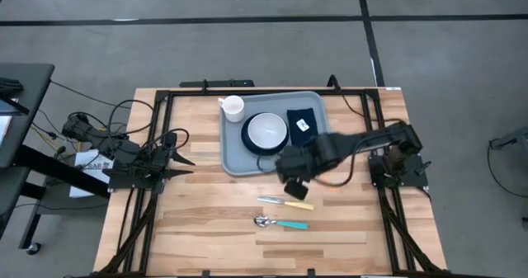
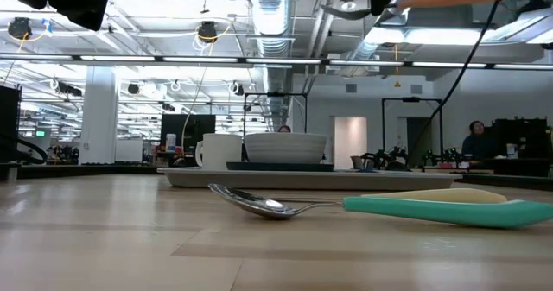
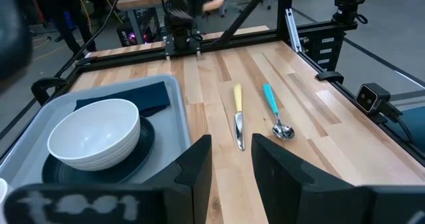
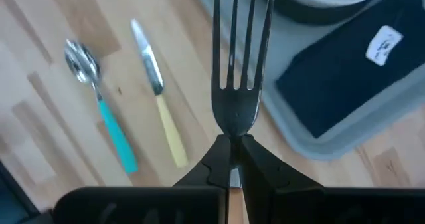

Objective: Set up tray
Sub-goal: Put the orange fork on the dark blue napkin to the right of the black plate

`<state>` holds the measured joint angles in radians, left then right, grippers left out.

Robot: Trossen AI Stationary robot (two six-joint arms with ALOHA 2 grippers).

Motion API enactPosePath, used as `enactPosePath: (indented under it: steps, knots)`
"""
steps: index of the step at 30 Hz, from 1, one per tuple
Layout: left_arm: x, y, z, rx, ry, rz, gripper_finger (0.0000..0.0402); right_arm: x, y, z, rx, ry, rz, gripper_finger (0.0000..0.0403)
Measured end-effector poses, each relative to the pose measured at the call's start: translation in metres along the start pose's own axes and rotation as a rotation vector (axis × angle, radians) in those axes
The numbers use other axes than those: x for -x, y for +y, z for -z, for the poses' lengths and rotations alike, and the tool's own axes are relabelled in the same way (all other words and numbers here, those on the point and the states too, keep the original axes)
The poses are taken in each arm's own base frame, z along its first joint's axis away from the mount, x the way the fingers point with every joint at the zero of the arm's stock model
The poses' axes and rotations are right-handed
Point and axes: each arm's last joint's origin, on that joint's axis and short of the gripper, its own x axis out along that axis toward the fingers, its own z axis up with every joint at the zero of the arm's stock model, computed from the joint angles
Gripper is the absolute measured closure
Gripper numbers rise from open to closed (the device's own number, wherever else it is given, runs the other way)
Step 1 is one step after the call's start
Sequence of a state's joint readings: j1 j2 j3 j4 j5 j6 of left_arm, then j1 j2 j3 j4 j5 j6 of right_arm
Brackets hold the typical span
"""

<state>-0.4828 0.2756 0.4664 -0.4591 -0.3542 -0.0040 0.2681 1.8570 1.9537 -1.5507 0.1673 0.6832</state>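
My right gripper (image 4: 232, 159) is pinched tight on a fork (image 4: 236, 64), fingers clamped on its handle, tines pointing out ahead of me. From above, that gripper (image 1: 294, 172) hangs over the table just off the tray's near right corner, between the tray and the cutlery lying on the wood.

The tray (image 1: 234, 150), grey-blue with a raised rim, sits at the far middle of the table (image 1: 206, 220). On it: a white mug (image 1: 233, 106) at the far left corner, a white bowl (image 1: 266, 131) sitting on a dark plate (image 1: 248, 144) in the middle, and a dark napkin (image 1: 302, 123) with a small white tag on the right side. Through my right wrist camera the napkin (image 4: 345, 71) lies flat inside the tray's rim (image 4: 312, 141), with the fork tines over the tray's edge.

Down on the bare wood, nearer than the tray, a yellow-handled knife (image 1: 285, 201) lies just beyond a teal-handled spoon (image 1: 280, 223); the two are close but apart, both roughly parallel to the tray's long side. At table level the spoon (image 2: 371, 206) fills the foreground, bowl of it resting on the wood, with the tray (image 2: 311, 179) behind.

My left gripper (image 1: 176, 164) waits over the table's left edge, well apart from the tray, fingers (image 3: 196, 167) held a narrow way apart with nothing between them.
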Motion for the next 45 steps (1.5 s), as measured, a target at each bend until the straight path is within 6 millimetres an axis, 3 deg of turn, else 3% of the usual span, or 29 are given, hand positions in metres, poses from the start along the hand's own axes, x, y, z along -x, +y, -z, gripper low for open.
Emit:
enactPosePath:
  steps: [6, 10, 17, 23, 32, 36, 45]
  knots:
    - [0.0, 0.0, 0.0, 0.0, 0.0, 0.0, 0.0305, 0.017, -0.048, -0.015, -0.151, -0.072, 0.027, 0.0392]
    - [0.0, 0.0, 0.0, 0.0, 0.0, 0.0, 0.0305, 0.015, -0.089, -0.031, -0.35, -0.098, 0.094, 0.039]
    - [0.0, 0.0, 0.0, 0.0, 0.0, 0.0, 0.0305, -0.002, -0.159, -0.06, -0.657, -0.064, 0.1, 0.039]
    - [0.0, 0.0, 0.0, -0.001, 0.003, 0.006, 0.0305, -0.032, -0.202, -0.072, -0.743, 0.007, 0.009, 0.039]
    - [0.0, 0.0, 0.001, 0.002, 0.006, 0.007, 0.0305, -0.119, -0.24, -0.06, -0.797, 0.084, -0.042, 0.039]
    - [0.0, 0.0, 0.001, 0.005, 0.006, 0.008, 0.0305, -0.137, -0.25, -0.056, -0.831, 0.069, -0.064, 0.039]
    - [0.0, 0.0, 0.001, 0.005, 0.006, 0.005, 0.0305, -0.173, -0.247, -0.042, -0.849, 0.074, -0.081, 0.039]
